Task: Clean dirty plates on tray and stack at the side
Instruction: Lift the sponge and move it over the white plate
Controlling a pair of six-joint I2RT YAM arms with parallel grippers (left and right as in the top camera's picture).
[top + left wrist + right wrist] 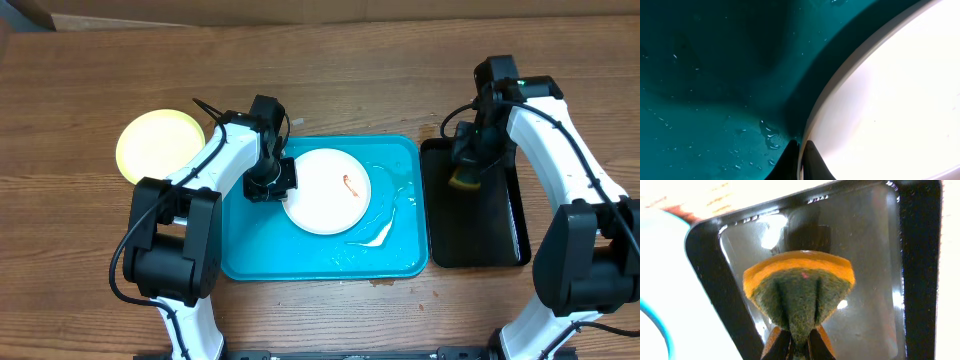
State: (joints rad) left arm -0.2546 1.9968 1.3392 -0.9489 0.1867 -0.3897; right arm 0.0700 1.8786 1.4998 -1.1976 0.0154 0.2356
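My left claw (801, 161) pinches the rim of the white plate (326, 190) inside the blue tray (400, 262); my right claw (799, 345), clamped on a sponge (799, 287), hangs over the wet black tray (875, 245). Best hold the plate steady for scrubbing. The yellow plate (160, 146) waits on the worktop (80, 90) beyond my left claw.

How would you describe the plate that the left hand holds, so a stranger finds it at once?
Find the turquoise tray at the table's centre. On it lies one white plate, its rim pinched by the left hand. Unlike the yellow plate on the wood, it carries a small reddish smear.
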